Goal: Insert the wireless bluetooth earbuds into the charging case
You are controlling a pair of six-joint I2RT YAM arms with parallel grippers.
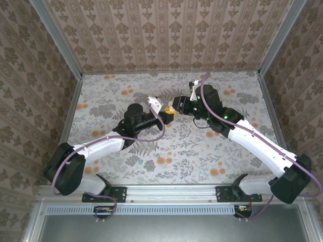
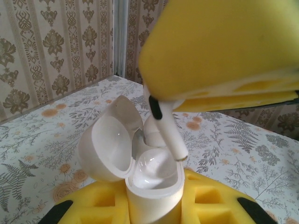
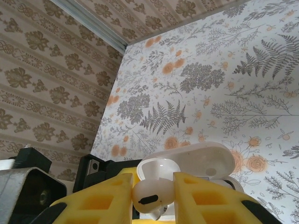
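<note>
- Hovering just above the charging case [image 2: 152,170]: one white earbud [image 2: 168,136], stem aimed down at the open well, tip at the rim and not yet seated.
- Clamped shut on the charging case from both sides: the left fingers [image 2: 117,200], holding it upright, off the bench [image 2: 46,140], with the lid [image 2: 110,147] swung back.
- Pinched close on the earbud's head: the right fingers [image 3: 122,191], directly over the case.
- Done, by the look of it: case lifted and opened, bud picked up and lined up.
- Left to do: lowering the stem into its socket, letting go, then any further bud (rounded white shape behind the stem, possibly one already seated; cannot tell).
- Lying on the bench well to the near side of the case: a small teal object [image 1: 150,165], too tiny to name.
</note>
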